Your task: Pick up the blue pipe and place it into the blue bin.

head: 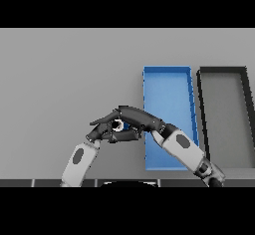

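Observation:
The blue pipe (125, 126) shows only as a short blue piece with a pale round end, held a little left of the blue bin (167, 82). My right hand (137, 117) reaches in from the lower right, its fingers arched over the pipe and its thumb curled under it. My left hand (101, 133) comes up from the lower left and meets the pipe from the left, fingers curled against it. Most of the pipe is hidden by the two overlapping hands. The right forearm crosses the bin's near right corner.
A black bin (202, 110) with a grey floor stands directly right of the blue bin, both long and running away from me. Bare grey table stretches to the left and beyond the hands.

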Tool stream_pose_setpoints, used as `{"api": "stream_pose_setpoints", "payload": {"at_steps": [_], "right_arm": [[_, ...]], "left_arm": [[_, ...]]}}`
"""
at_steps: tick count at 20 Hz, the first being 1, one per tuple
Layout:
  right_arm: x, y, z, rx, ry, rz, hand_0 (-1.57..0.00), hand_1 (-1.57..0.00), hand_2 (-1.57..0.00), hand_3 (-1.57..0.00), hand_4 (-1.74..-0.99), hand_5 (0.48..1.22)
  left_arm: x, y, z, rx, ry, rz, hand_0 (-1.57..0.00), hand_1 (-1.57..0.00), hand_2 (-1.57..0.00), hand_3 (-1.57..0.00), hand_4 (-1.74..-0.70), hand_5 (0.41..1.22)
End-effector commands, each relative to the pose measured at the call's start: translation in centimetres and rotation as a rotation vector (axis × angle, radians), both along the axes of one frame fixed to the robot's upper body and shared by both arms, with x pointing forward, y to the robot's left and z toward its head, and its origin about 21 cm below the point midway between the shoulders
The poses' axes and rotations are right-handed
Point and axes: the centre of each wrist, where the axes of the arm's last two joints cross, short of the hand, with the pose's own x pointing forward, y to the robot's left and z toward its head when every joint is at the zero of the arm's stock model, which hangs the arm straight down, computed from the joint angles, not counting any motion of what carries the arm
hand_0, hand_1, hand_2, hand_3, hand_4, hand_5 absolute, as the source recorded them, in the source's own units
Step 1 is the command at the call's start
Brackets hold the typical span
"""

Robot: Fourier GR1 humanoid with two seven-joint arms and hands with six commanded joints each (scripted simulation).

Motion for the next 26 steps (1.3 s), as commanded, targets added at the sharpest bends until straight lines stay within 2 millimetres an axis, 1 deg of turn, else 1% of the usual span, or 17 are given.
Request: {"api": "stream_pose_setpoints", "payload": {"at_steps": [1,3,5,6,7,8,9,11,12,14,16,17,18,21,22,24,26], "right_arm": [[0.0,0.1,0.0,-0.014,0.01,-0.011,-1.56,-1.56,-1.56,-1.55,-1.736,1.205],[-0.4,0.3,0.2,-0.035,0.029,-0.013,-1.56,-1.56,-1.56,-1.56,-1.738,1.211],[-0.4,0.1,-0.1,-0.039,0.029,-0.027,-1.57,-1.57,-1.57,-1.56,-1.739,1.214],[-0.3,0.3,0.0,-0.05,0.028,-0.034,-1.57,-1.57,-1.57,-1.56,-1.739,1.216],[-0.4,0.6,0.0,-0.055,0.023,-0.032,-1.57,-1.57,-1.57,-1.57,-1.74,1.217],[-0.4,0.6,0.4,-0.06,0.015,-0.035,-1.57,-1.57,-1.57,-1.57,-1.74,1.218],[-0.5,0.3,0.2,-0.047,0.013,-0.038,-1.57,-1.57,-1.57,-1.57,-1.74,1.218],[-0.5,0.3,0.2,-0.042,0.014,-0.031,-1.57,-1.57,-1.57,-1.57,-1.74,1.219],[-0.2,0.6,0.3,-0.03,0.035,-0.035,-1.57,-1.57,-1.57,-1.57,-1.741,1.22],[-0.2,0.4,0.0,-0.007,0.053,-0.024,-1.57,-1.57,-1.57,-1.57,-1.741,1.22],[0.1,0.2,0.9,0.033,0.111,-0.013,-1.57,-1.57,-1.57,-1.57,-1.741,1.22],[0.3,0.1,1.9,0.045,0.114,-0.012,-1.57,-1.57,-1.57,-1.57,-1.741,1.221],[0.2,0.1,2.3,0.068,0.145,-0.01,-1.57,-1.57,-1.57,-1.57,-1.741,1.221],[1.0,-0.1,5.6,0.118,0.184,-0.004,-1.57,-1.57,-1.57,-1.57,-1.741,1.221],[1.1,-0.1,6.4,0.14,0.179,0.021,-1.57,-1.57,-1.57,-1.57,-1.741,1.221],[1.8,-0.7,9.7,0.192,0.138,0.062,-1.57,-1.57,-1.57,-1.57,-1.741,1.221],[2.9,-1.2,12.3,0.259,0.105,0.017,-1.57,-1.57,-1.57,-1.57,-1.741,1.221]], "left_arm": [[0.0,0.1,0.0,0.032,0.009,-0.021,-0.94,-0.86,-0.83,-0.75,-1.37,1.221],[0.4,0.4,0.1,0.075,-0.001,-0.043,-0.6,-0.55,-0.53,-0.48,-1.21,1.221],[0.2,0.6,-0.3,0.113,-0.002,-0.044,-0.38,-0.35,-0.34,-0.3,-1.08,1.029],[0.2,0.3,-0.3,0.114,0.013,-0.033,-0.31,-0.28,-0.27,-0.24,-1.05,0.938],[0.2,0.6,-0.2,0.117,0.027,-0.016,-0.24,-0.22,-0.22,-0.19,-1.02,0.848],[0.2,0.4,-0.1,0.104,0.035,-0.009,-0.2,-0.18,-0.17,-0.16,-1.0,0.77],[0.0,0.4,-0.1,0.106,0.043,-0.005,-0.16,-0.14,-0.14,-0.12,-0.98,0.704],[0.2,0.4,-0.4,0.131,0.098,0.01,-0.1,-0.09,-0.09,-0.08,-0.97,0.603],[0.5,0.3,-0.1,0.136,0.084,0.017,-0.08,-0.07,-0.07,-0.06,-0.97,0.567],[0.1,0.7,-0.6,0.135,0.078,0.018,-0.05,-0.05,-0.04,-0.04,-0.95,0.513],[0.1,0.4,-0.7,0.144,0.083,0.023,-0.03,-0.03,-0.03,-0.03,-0.93,0.484],[0.4,0.4,-0.5,0.153,0.082,0.032,-0.03,-0.02,-0.02,-0.02,-0.92,0.482],[0.3,0.8,-0.6,0.158,0.086,0.029,-0.02,-0.02,-0.02,-0.02,-0.92,0.474],[-0.1,0.8,-0.9,0.176,0.1,0.018,-0.01,-0.01,-0.01,-0.01,-0.91,0.456],[0.3,0.7,-0.8,0.18,0.102,0.025,-0.01,-0.01,-0.01,-0.01,-0.91,0.45],[0.3,0.7,-0.9,0.187,0.113,0.018,0.0,0.0,0.0,0.0,-0.91,0.441],[0.5,0.5,-0.8,0.186,0.118,0.021,0.0,0.0,0.0,0.0,-0.91,0.435]]}}
